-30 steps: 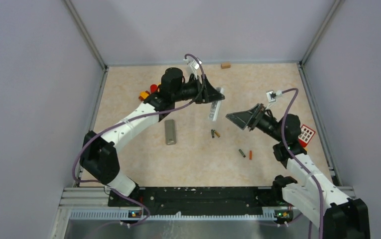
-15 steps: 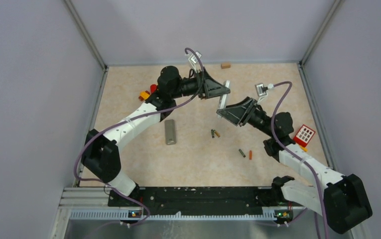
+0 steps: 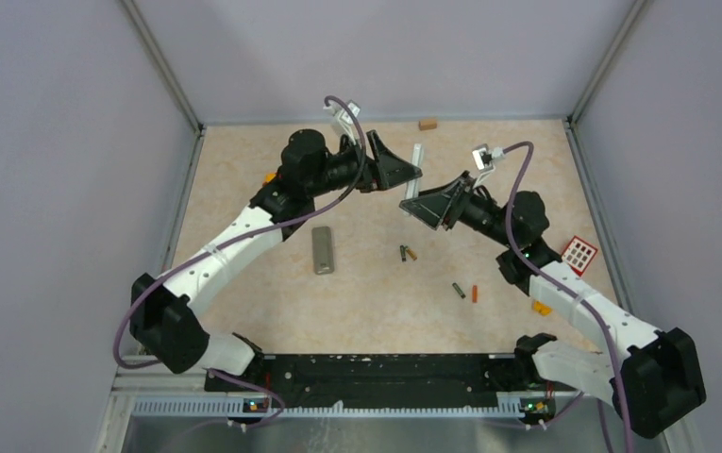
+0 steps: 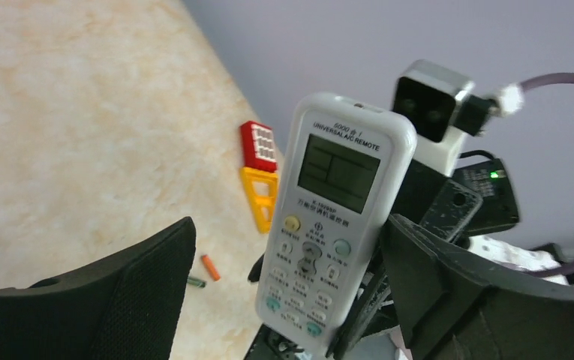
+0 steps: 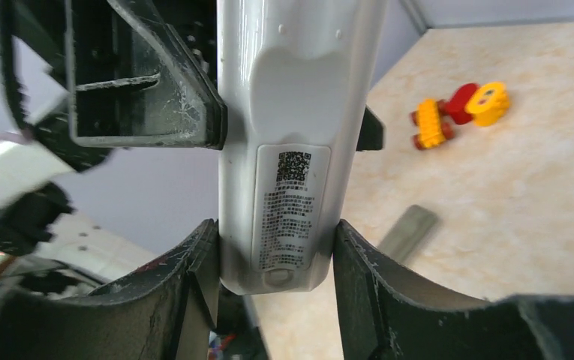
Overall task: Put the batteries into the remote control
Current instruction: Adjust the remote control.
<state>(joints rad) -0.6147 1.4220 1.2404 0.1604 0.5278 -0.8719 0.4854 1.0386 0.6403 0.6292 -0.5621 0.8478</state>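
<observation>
The white remote control (image 4: 334, 217) stands upright in the air above the table's far middle, its screen and buttons facing the left wrist camera. My right gripper (image 5: 274, 225) is shut on its lower end, both jaws pressed against the sides of its labelled back (image 5: 291, 150). My left gripper (image 4: 287, 225) is open, one finger (image 4: 126, 292) well clear of the remote and the other just beside it. From above, the two grippers meet at the remote control (image 3: 418, 156). The batteries lie on the table: a dark and orange pair (image 3: 406, 253), plus a dark one (image 3: 459, 291) beside an orange one (image 3: 475, 293).
A grey flat object (image 3: 323, 250) lies left of centre. Red and yellow toy blocks (image 5: 460, 109) sit at the far left. A red grid block (image 3: 579, 253) and an orange piece (image 3: 541, 307) lie at the right. A small brown block (image 3: 428, 124) rests by the back wall.
My right gripper moved in from the right and shut on the remote's lower end. My left gripper, which had been holding the remote, opened. Both arms shifted left and farther back.
</observation>
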